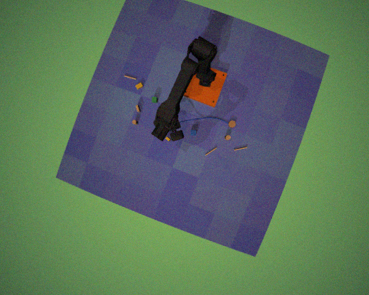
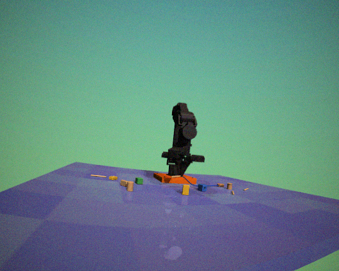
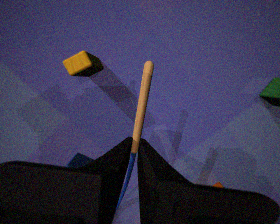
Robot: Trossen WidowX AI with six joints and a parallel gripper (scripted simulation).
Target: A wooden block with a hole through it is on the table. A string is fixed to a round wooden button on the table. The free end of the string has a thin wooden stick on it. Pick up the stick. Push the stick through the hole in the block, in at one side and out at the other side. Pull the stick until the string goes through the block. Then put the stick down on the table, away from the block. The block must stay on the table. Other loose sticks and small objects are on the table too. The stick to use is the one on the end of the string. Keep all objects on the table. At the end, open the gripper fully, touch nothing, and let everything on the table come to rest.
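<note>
My gripper [image 3: 135,142] is shut on the string-end part of the wooden stick [image 3: 143,105] [image 2: 176,176]. The stick is raised off the table, its free tip pointing away from the fingers. The blue string [image 3: 125,187] [image 1: 210,117] [image 2: 189,180] runs down from the stick to the round wooden button [image 1: 231,123] [image 2: 220,185]. The blue block [image 1: 193,132] [image 2: 202,187] [image 3: 80,160] stands on the table, apart from the stick; a dark hole shows faintly in the exterior view. The arm hides the fingertips and stick in the top view.
A yellow block [image 1: 167,138] [image 2: 185,189] [image 3: 78,63] stands near the gripper. A green cube [image 1: 154,100] [image 2: 139,180] and a wooden cylinder [image 1: 134,121] [image 2: 130,186] are left. Loose sticks [image 1: 210,151] [image 1: 240,148] lie right, near another cylinder [image 1: 228,137]. The orange base plate [image 1: 206,95] is behind.
</note>
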